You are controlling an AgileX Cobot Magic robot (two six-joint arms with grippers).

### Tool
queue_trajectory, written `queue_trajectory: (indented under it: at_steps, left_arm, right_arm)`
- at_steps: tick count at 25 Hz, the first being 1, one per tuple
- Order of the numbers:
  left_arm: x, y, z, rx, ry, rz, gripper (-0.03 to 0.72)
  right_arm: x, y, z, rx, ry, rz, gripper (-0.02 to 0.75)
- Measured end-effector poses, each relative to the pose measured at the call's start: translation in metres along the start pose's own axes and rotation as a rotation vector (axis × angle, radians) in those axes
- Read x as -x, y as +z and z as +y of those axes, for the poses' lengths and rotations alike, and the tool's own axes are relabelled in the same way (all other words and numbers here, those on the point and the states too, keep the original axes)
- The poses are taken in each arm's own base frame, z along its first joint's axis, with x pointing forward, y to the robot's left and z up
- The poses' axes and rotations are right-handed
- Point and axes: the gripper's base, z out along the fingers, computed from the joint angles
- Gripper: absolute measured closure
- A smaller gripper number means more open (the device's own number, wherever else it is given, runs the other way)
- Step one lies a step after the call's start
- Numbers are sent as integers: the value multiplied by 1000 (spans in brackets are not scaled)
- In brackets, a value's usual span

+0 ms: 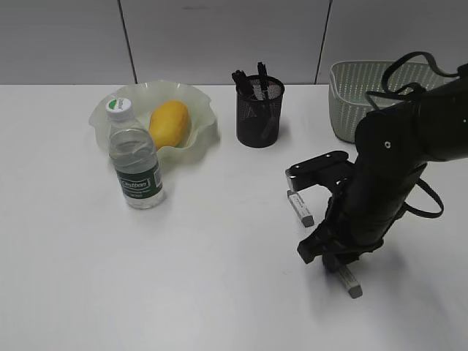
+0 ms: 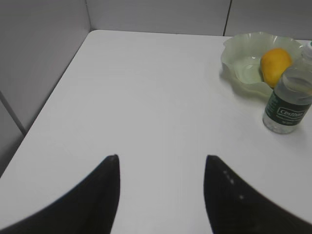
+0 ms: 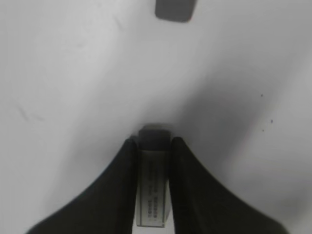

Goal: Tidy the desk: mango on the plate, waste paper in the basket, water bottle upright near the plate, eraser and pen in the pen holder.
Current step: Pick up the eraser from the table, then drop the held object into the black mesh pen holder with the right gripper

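My right gripper (image 3: 151, 141) points down at the desk (image 1: 219, 278), with both fingers pressed on the long sides of a white eraser with a grey end (image 3: 153, 195). In the exterior view that eraser (image 1: 350, 281) pokes out below the right gripper (image 1: 333, 252). A second eraser (image 1: 300, 208) lies just beyond it. The mango (image 1: 170, 124) lies in the plate (image 1: 205, 131). The water bottle (image 1: 134, 164) stands upright in front of the plate. Dark pen ends (image 1: 248, 77) stick out of the pen holder (image 1: 259, 113). My left gripper (image 2: 161, 157) hangs open over bare desk. The waste paper is out of view.
The basket (image 1: 351, 95) stands at the back right, partly behind the right arm and its cables. A grey panel wall runs along the desk's far edge. In the left wrist view the desk's left edge (image 2: 44, 112) drops away beside a wall.
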Motion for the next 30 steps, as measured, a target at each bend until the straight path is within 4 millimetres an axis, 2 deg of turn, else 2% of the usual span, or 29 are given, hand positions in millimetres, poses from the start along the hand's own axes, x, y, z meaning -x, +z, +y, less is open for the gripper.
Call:
queue_trajectory:
  at_steps: [5,8,10,13,15,16,18,21,24,27,30]
  left_arm:
    - [0,0,0,0,0,0,298]
    - [0,0,0,0,0,0,306]
    - [0,0,0,0,0,0,308]
    - [0,0,0,0,0,0,309]
    - [0,0,0,0,0,0,310]
    - [0,0,0,0,0,0,310]
    - [0,0,0,0,0,0,310]
    - [0,0,0,0,0,0,319]
    - [0,0,0,0,0,0,337]
    - [0,0,0,0,0,0,359]
    - [0,0,0,0,0,1,377]
  right_arm:
    - [6,-3,1,5,2,-72,578]
    - [19,-31,2,15,-1,-231,578]
    - [33,-69,3,21,-22,-484,578]
    - [61,-131,4,7,-141,-1043,578]
    - [77,-150,4,-10,-195,-1329,578]
    - [87,-149,4,-31,-197,-1419,578]
    - [106,-127,-2,-63,-123,-1464,578]
    - [129,-84,-9,-91,-32,-1427,578]
    - [146,-57,-12,-104,-7,-1416,578]
    - [159,-45,-13,-108,17,-1425,578]
    - [163,-35,-15,-105,51,-1372,578]
